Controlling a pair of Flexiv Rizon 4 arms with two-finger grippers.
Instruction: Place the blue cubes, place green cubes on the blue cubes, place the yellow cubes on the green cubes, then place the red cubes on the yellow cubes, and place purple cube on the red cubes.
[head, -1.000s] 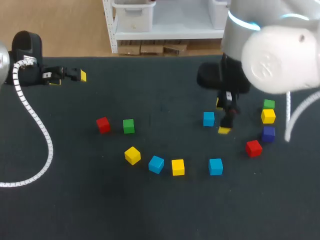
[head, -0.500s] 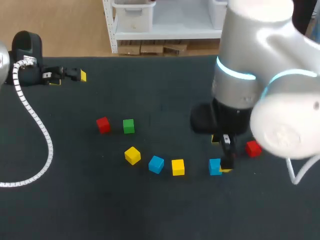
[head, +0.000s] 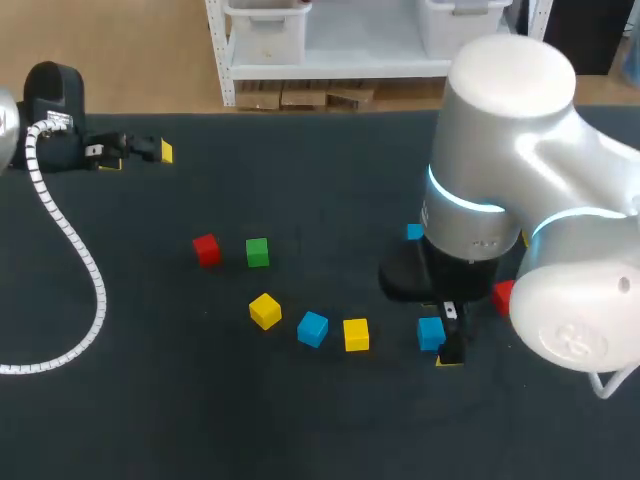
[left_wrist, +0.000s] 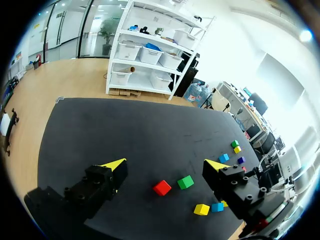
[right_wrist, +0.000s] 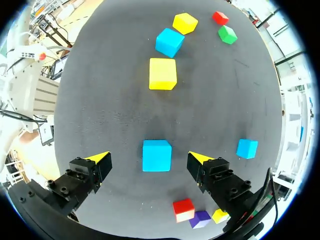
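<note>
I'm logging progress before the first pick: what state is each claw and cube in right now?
Left claw: open, empty.
Right claw: open, straddling the nearest blue cube without touching it.
Turned blue cube: loose, nothing on it.
Straight yellow cube: loose, unstacked.
Turned yellow cube: loose, unstacked.
Green cube: loose, unstacked.
Red cube: loose, unstacked.
</note>
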